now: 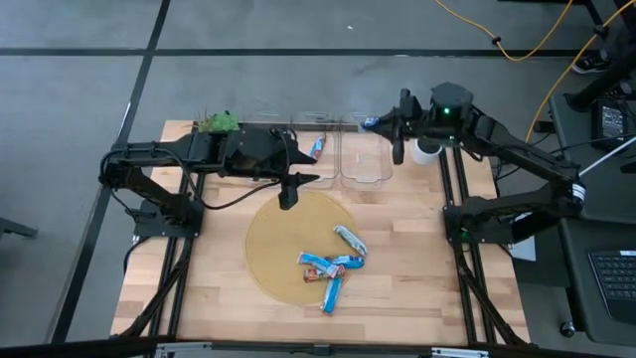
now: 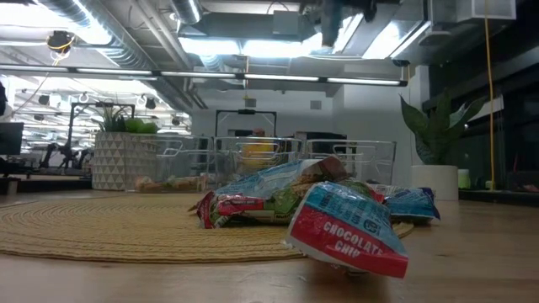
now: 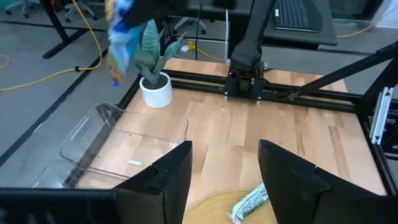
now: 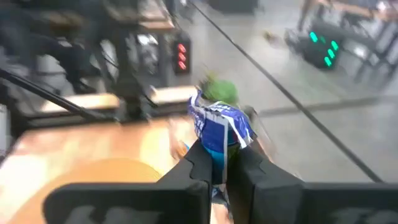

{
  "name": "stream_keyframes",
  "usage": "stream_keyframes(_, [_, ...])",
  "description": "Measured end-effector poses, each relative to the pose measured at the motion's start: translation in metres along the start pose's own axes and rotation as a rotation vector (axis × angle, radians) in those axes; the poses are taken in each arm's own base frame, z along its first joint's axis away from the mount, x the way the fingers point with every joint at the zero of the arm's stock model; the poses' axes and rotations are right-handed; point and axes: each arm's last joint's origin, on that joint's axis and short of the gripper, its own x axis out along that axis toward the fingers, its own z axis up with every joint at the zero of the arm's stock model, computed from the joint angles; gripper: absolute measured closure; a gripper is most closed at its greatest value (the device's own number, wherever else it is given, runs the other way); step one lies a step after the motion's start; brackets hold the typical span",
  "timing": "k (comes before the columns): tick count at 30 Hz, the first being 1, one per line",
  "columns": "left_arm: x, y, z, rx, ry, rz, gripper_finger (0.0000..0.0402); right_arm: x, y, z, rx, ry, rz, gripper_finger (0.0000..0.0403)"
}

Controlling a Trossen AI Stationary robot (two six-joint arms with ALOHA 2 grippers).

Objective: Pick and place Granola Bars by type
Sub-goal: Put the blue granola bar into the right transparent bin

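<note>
Several granola bars (image 1: 333,267) in blue, white and red-brown wrappers lie piled on the round woven mat (image 1: 278,239); in the low view the pile (image 2: 337,215) fills the foreground. One more bar (image 1: 318,147) lies in a clear bin (image 1: 316,159) at the far edge. My right gripper (image 1: 384,125) hangs high over the far bins, shut on a blue bar (image 4: 219,121); the left wrist view shows that bar (image 3: 121,43) blurred. My left gripper (image 3: 225,168) stands open above the mat's far edge (image 1: 296,179), with nothing between its fingers. My right gripper pinches one end of the blue bar's wrapper (image 4: 217,149) between its two fingers. The fingers reach nearly level from the table's right side. The rest of the bar sticks out past the fingertips, lifted clear of the table and bins.
Clear plastic bins (image 1: 363,164) stand in a row along the far edge; one (image 3: 124,149) shows beside my left gripper. A white pot with a plant (image 3: 155,90) stands at the far right, and a green plant (image 1: 217,123) at the far left. Bare wood lies right of the mat.
</note>
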Motion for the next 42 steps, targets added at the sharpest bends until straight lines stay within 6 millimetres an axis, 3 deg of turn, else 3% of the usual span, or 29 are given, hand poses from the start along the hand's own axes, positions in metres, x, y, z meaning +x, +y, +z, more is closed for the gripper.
stream_keyframes(9, [-0.001, -0.005, 0.000, 0.006, -0.004, -0.014, 0.0227, 0.001, -0.045, -0.021, 0.089, 0.142, -0.160, 0.0358])
stream_keyframes(16, [-0.001, -0.005, 0.000, 0.006, -0.006, -0.015, 0.0230, 0.019, -0.074, -0.044, 0.138, 0.265, -0.215, 0.0378])
stream_keyframes(24, [-0.001, -0.005, 0.000, 0.006, -0.005, -0.015, 0.0233, 0.049, -0.087, -0.078, 0.185, 0.458, -0.184, 0.0357])
stream_keyframes(33, [-0.001, -0.005, 0.000, 0.006, -0.005, -0.014, 0.0236, 0.086, -0.101, -0.120, 0.236, 0.632, -0.146, 0.0379])
stream_keyframes(42, [-0.001, -0.005, 0.000, 0.007, -0.001, -0.014, 0.0240, 0.113, -0.111, -0.159, 0.289, 0.761, -0.121, 0.0356])
